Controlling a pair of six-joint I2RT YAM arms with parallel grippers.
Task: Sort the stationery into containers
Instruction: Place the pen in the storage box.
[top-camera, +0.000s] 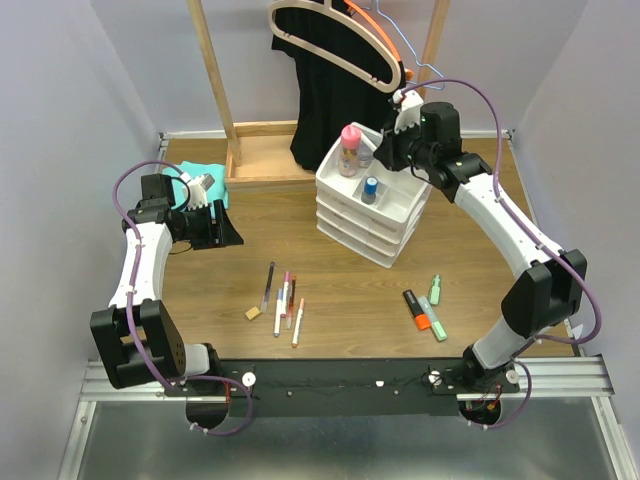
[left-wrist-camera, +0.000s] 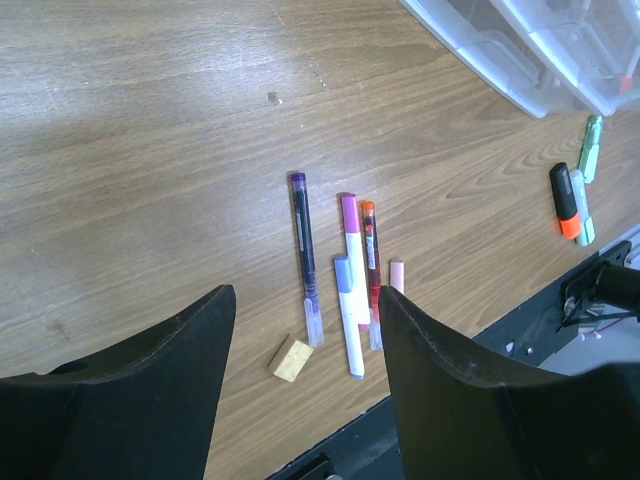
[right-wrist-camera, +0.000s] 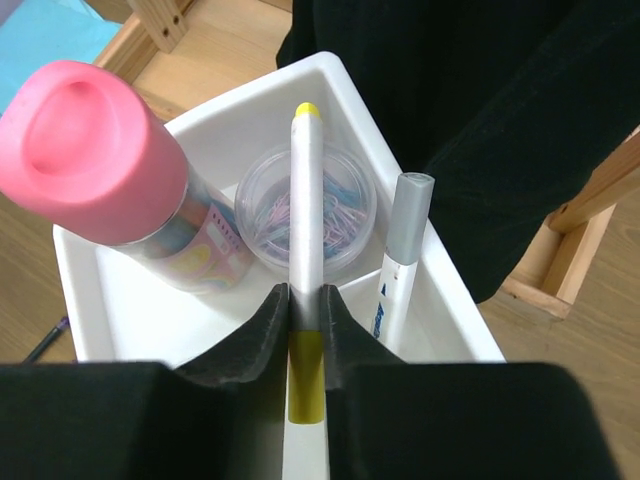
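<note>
Here, right fingers (right-wrist-camera: 250, 340) clamp a yellow-tipped pen (right-wrist-camera: 306, 220), tip-first over the tray (right-wrist-camera: 140, 310); left fingers (left-wrist-camera: 150, 400) gape, empty; marker (right-wrist-camera: 402, 240) lettering illegible.

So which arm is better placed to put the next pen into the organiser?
Right. The right gripper is shut on the yellow-tipped pen, pointing into the tray compartment holding the pink-capped bottle. The left gripper is open, empty, over bare table to the left of the loose pens.
</note>
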